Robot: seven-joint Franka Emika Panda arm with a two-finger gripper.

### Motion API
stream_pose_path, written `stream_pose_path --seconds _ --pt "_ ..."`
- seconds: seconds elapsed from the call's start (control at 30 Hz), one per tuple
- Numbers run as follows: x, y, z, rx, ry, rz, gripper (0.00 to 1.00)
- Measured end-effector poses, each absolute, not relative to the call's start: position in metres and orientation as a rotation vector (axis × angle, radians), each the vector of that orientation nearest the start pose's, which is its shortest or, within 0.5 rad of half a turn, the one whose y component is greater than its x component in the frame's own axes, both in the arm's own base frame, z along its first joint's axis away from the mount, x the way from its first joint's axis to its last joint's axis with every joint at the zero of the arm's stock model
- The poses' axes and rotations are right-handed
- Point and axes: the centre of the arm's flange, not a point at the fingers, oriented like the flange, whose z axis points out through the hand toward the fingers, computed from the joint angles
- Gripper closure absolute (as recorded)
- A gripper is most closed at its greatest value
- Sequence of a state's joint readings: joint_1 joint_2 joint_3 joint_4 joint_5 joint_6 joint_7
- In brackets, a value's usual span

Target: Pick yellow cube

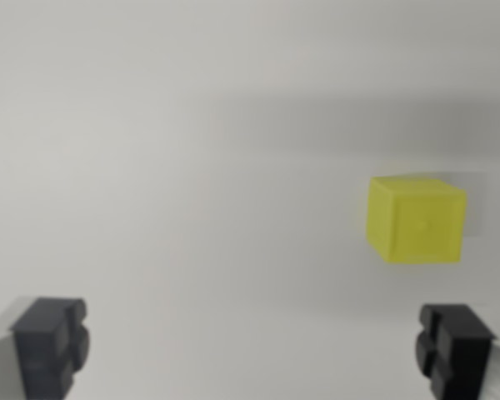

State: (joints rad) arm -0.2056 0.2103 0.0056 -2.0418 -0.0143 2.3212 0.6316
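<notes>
You are looking down from the wrist at a plain, matte, pale grey worktop (pixel 192 167), smooth and without visible grain. The picture is somewhat blurred. The small yellow cube (pixel 417 221), opaque with flat faces, crisp edges and an even, dull finish, sits on the worktop at about three o'clock from the centre of the view, toward the wrist view's right. A soft grey shadow lies just beside it at its three o'clock edge, and a broader faint band of shade crosses the surface above it.

Your gripper (pixel 254 348) has its jaws set wide apart: the two dark, blocky fingertips (pixel 50 342) show at seven and five o'clock. The cube lies beyond the right-hand tip, not between them, and nothing touches it.
</notes>
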Motion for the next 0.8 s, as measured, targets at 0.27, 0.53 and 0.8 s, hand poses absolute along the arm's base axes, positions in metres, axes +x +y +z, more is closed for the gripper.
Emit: stream_pose_path --seconds 0.27,0.53,0.8 --pt "0.577 -0.132 0.326 -2.874 1.253 -0.097 0.00" --pt "0.574 -0.146 0.306 -2.875 1.254 -0.086 0.00" --pt "0.571 -0.160 0.286 -2.876 1.254 -0.074 0.00"
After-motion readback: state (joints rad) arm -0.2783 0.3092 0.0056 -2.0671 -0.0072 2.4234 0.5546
